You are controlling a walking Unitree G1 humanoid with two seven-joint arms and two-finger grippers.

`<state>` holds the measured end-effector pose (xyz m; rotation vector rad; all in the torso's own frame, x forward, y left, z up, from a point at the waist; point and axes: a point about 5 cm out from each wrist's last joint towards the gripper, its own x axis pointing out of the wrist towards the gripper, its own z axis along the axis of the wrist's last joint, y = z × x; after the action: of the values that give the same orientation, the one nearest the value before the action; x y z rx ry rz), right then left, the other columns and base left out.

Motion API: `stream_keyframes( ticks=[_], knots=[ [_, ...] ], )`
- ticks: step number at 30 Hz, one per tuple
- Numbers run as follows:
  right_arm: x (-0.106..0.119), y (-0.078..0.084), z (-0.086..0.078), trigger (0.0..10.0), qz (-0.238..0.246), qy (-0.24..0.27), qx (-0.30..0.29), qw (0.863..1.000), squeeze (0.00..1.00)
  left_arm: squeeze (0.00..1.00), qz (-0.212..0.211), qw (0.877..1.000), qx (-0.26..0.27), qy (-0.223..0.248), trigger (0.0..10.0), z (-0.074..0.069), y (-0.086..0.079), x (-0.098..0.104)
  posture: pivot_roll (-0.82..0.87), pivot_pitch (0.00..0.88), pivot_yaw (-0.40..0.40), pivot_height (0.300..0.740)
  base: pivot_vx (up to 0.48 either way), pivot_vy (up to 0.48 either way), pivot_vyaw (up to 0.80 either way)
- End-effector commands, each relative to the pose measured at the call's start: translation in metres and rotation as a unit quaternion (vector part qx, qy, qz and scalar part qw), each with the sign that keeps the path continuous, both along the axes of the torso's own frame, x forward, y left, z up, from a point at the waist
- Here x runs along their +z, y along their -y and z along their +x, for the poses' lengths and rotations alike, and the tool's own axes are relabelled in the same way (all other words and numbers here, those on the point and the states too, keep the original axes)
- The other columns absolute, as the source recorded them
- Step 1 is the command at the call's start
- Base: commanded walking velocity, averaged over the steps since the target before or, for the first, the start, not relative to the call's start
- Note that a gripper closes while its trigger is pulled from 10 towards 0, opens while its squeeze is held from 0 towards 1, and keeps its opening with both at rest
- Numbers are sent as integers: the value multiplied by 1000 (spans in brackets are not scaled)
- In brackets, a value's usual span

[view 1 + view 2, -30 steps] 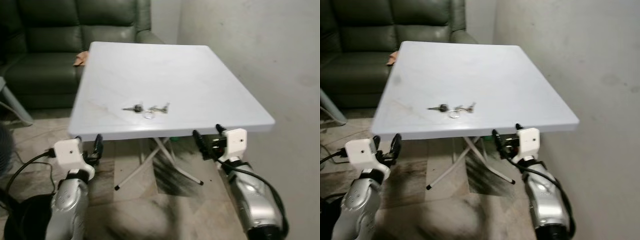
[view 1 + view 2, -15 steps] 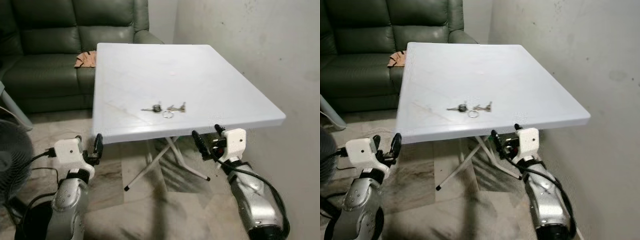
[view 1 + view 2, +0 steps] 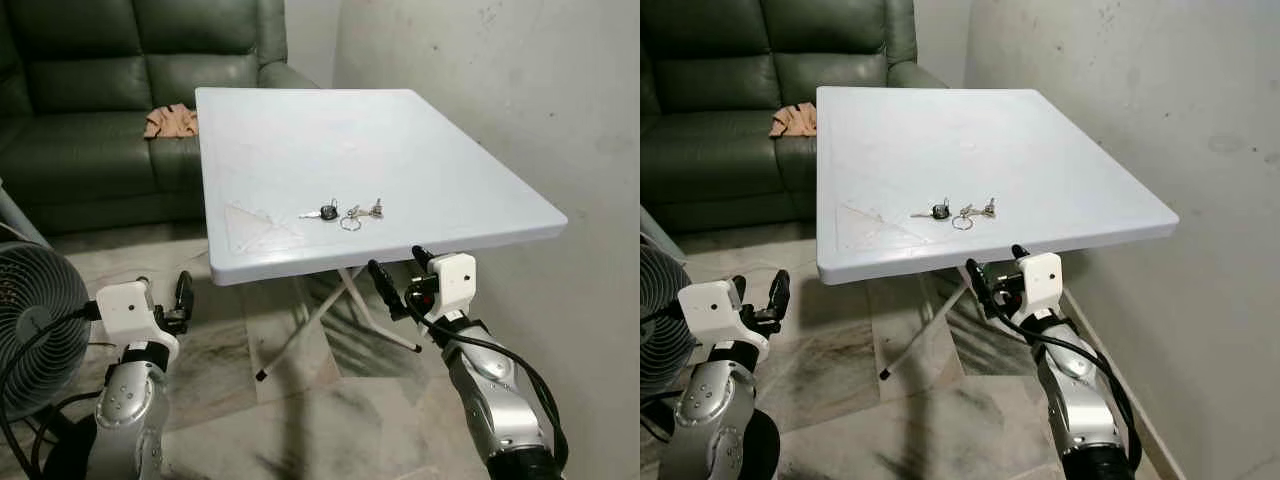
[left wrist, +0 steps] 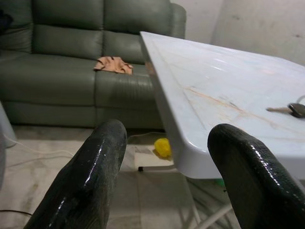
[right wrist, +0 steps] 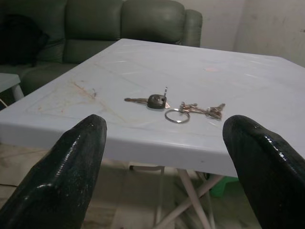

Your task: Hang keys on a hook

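A bunch of keys (image 3: pixel 340 212) on a ring lies near the front edge of the pale folding table (image 3: pixel 330 140). One key has a black head (image 5: pixel 157 100). My right gripper (image 3: pixel 395 262) is open and empty, held just above and in front of the table's front edge, with the keys straight ahead of it in the right wrist view. My left gripper (image 3: pixel 165 292) is open and empty, low beside the table's front left corner. In the left wrist view that corner (image 4: pixel 190 162) sits between the fingers, and one key (image 4: pixel 295 109) shows at the frame's side.
A dark green leather sofa (image 3: pixel 90 100) stands behind the table with a tan cloth (image 3: pixel 170 120) on its seat. A floor fan (image 3: pixel 35 310) stands at my left. A bare wall (image 3: pixel 480 100) runs along the right. Folding legs and a yellow object (image 4: pixel 163 147) are under the table.
The camera has shifted: the table now sits more to the right and the fan has come into view on the left. The keys lie where they were. Both grippers remain open.
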<state>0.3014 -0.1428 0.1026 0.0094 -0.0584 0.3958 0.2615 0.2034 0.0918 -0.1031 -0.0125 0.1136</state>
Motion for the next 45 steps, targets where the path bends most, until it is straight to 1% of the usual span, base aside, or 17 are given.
stream_keyframes(
  ticks=[1,6,14,20,26,38,42,45],
  knots=[
    [2,2,2,10000,1,4,-1,1000,0,0,3,1000,1,-4,10000,0,2,0,-2,2,-66,740,0,0,0],
    [3,2,2,10000,1,3,-1,1000,0,0,1,1000,1,-5,10000,0,2,0,-2,3,-65,740,0,0,0],
    [3,3,2,10000,0,4,-1,1000,0,0,-6,1000,-19,-3,10000,0,4,1,-4,6,-65,740,0,0,0],
    [3,3,2,10000,0,4,-2,1000,0,0,1,1000,-17,-3,10000,0,4,2,-6,8,-65,740,319,0,0],
    [4,3,1,10000,1,4,0,1000,0,0,-9,1000,-20,-3,10000,0,5,2,-7,14,-66,740,480,0,0],
    [3,2,1,10000,1,3,5,1000,0,0,-5,1000,-18,-3,10000,-1,5,2,0,16,-68,740,480,0,0],
    [3,2,1,10000,1,2,6,1000,0,0,1,1000,-9,-7,10000,-1,5,2,0,18,-68,740,77,0,0],
    [2,1,1,10000,-1,-1,9,1000,0,0,4,1000,-8,4,10000,-2,7,3,0,20,-68,740,0,0,0]
  ],
)
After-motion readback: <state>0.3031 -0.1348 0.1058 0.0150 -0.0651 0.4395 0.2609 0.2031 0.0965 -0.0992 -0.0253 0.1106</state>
